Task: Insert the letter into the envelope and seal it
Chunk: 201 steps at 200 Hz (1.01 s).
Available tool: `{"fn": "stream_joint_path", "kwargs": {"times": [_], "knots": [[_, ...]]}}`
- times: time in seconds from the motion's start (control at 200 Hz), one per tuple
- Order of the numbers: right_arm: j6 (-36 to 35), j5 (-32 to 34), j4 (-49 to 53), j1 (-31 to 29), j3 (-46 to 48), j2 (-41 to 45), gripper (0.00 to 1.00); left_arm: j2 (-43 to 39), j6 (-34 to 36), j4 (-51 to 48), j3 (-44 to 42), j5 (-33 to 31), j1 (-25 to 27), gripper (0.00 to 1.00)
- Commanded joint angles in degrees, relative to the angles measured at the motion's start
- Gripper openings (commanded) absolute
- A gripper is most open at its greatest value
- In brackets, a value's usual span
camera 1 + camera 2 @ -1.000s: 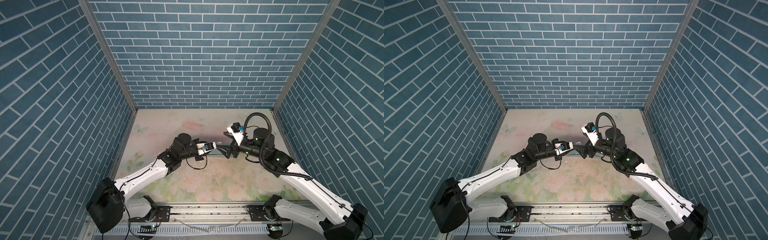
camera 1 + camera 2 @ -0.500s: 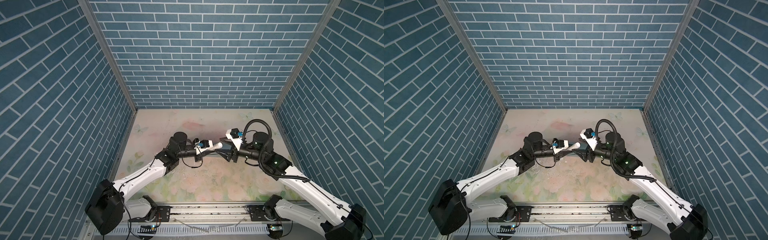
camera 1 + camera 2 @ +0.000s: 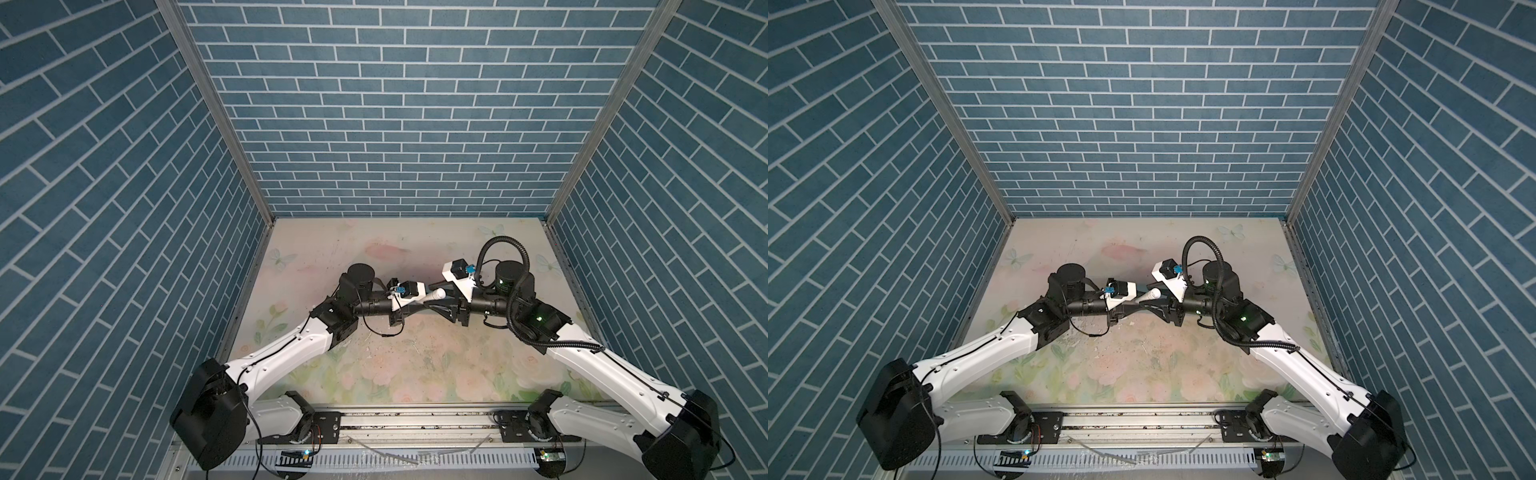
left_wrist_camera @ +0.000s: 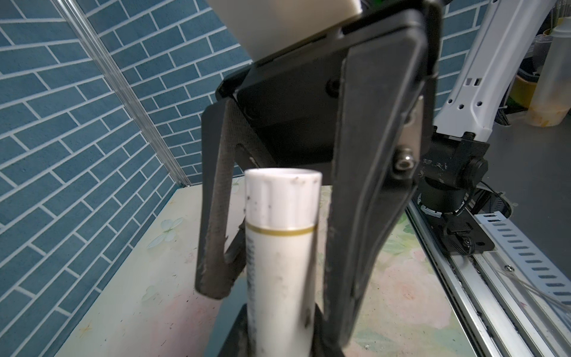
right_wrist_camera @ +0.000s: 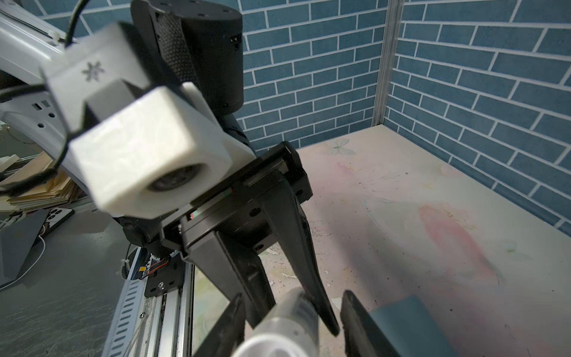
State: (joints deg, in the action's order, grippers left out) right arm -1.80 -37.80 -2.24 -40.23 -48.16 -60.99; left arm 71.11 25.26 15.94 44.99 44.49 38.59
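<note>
My left gripper (image 3: 415,305) (image 4: 279,337) is shut on the body of a white glue stick (image 3: 437,294) (image 4: 281,247). It holds the stick level above the middle of the table, cap end towards the right arm. My right gripper (image 3: 435,298) (image 5: 292,324) faces it, with its fingers (image 5: 230,324) on either side of the cap. A narrow gap shows on each side, so it is open. Part of the teal envelope (image 5: 414,327) (image 4: 230,312) lies flat on the table below the grippers. The letter is out of view.
The floral table mat (image 3: 415,365) is walled in by blue brick panels at the back and on both sides. A metal rail (image 3: 415,424) with both arm bases runs along the front edge. Outside the cell are a plastic bottle (image 4: 553,77) and stacked papers (image 5: 40,185).
The right arm has come down and in towards the left gripper. Its jaws have narrowed around the glue stick's cap. The left arm has turned the stick level towards it.
</note>
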Motion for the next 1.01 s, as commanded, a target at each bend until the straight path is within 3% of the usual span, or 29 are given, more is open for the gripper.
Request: {"fn": "stream_joint_path", "kwargs": {"times": [0.0, 0.13, 0.32, 0.44, 0.515, 0.615, 0.74, 0.88, 1.0], "knots": [[-1.54, -2.57, -2.53, -0.28, -0.75, -0.48, 0.46, 0.21, -0.38, -0.86, 1.94, 1.3, -0.25, 0.0], [-1.37, -3.2, -2.22, -0.29, -1.14, -1.32, 0.4, 0.32, -0.38, -0.86, 2.12, 0.89, -0.26, 0.0], [-1.37, -2.81, -2.19, -0.3, -1.32, -1.63, 0.19, 0.34, -0.58, -0.23, 2.16, 0.13, -0.27, 0.0], [-1.27, -1.83, -2.56, -0.26, -1.23, -1.57, 0.07, 0.51, -1.47, 1.15, 1.69, -1.02, -0.27, 0.14], [-1.27, 0.22, -2.46, -0.29, -1.24, -1.42, 0.0, 0.29, -1.87, 1.95, 1.1, -2.2, -0.25, 0.31], [-0.94, 8.66, -1.59, -0.29, -0.93, -0.6, 0.0, -0.27, -2.44, 2.94, -0.18, -5.45, -0.22, 0.5], [0.85, 26.73, -0.55, -0.2, -0.21, 1.23, 0.0, -0.21, -5.25, 3.22, -1.11, -10.72, -0.22, 0.73], [2.68, 41.38, 0.56, -0.2, 0.74, 2.1, 0.0, 2.03, -11.84, 5.62, -1.4, -14.5, -0.22, 0.81], [5.24, 49.02, 2.4, -0.12, 0.66, 1.19, 0.0, 4.71, -19.96, 6.47, -0.25, -19.92, -0.17, 0.86]]}}
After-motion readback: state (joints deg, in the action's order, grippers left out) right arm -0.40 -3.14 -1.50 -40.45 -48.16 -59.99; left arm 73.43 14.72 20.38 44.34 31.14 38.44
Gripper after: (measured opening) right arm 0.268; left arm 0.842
